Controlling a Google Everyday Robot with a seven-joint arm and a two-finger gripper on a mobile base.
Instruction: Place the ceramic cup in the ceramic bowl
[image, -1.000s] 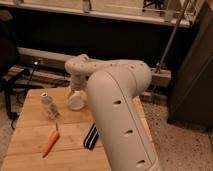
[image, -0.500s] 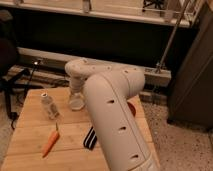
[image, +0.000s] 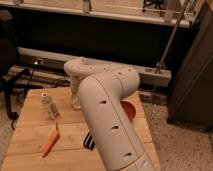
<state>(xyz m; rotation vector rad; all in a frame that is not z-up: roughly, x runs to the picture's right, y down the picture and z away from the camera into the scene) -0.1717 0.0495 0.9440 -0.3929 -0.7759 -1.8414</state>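
Observation:
The ceramic cup (image: 76, 103) is a small white shape on the wooden table (image: 30, 130), toward its far side. My gripper (image: 75, 94) hangs from the wrist right above and at the cup, with the white arm (image: 107, 120) curving back over it. The ceramic bowl (image: 130, 110) is reddish-brown and sits right of the arm, which hides most of it. The bowl lies to the right of the cup, apart from it.
A clear bottle with a white cap (image: 49, 106) stands at the left of the table. An orange carrot (image: 50, 143) lies at the front left. A dark striped object (image: 89, 141) lies beside the arm. A metal rail (image: 45, 55) and a dark wall lie behind.
The big arm link has swung a little to the left, and a little more of the reddish bowl shows on its right. The gripper stays at the cup.

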